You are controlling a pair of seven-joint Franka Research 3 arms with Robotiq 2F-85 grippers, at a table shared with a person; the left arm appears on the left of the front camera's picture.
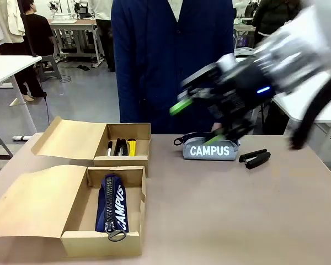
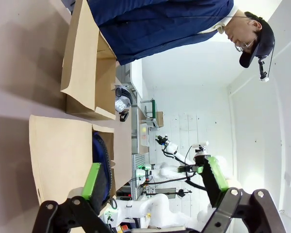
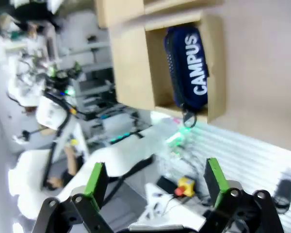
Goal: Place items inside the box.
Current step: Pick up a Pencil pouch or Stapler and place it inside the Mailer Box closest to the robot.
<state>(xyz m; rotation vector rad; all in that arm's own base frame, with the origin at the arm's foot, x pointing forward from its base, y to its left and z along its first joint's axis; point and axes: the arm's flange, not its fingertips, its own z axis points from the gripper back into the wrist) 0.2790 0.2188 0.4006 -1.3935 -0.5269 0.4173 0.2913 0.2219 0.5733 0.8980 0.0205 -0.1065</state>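
A grey "CAMPUS" pencil case point(image 1: 209, 149) lies on the table in front of the person, with a black stapler point(image 1: 255, 158) to its right. My right gripper point(image 1: 204, 119), motion-blurred, hangs open high above the table with nothing between its fingers. The near box point(image 1: 76, 242) holds a navy-blue "CAMPUS" pencil case point(image 1: 113, 204) point(image 3: 191, 65). In the far box point(image 1: 121, 160) lie a marker pen point(image 1: 110, 148), dark pens and a yellow-black utility knife point(image 1: 131, 147). My left gripper point(image 2: 153, 179) stands open and empty beside the near box point(image 2: 63, 160). The right wrist view shows its own gripper point(image 3: 155, 177) open.
Both boxes have their lids folded out flat to the left point(image 1: 30, 201). A person in a dark blue coat point(image 1: 171, 61) stands at the far edge, right behind the grey case. Bare tabletop point(image 1: 237, 215) stretches across the front right.
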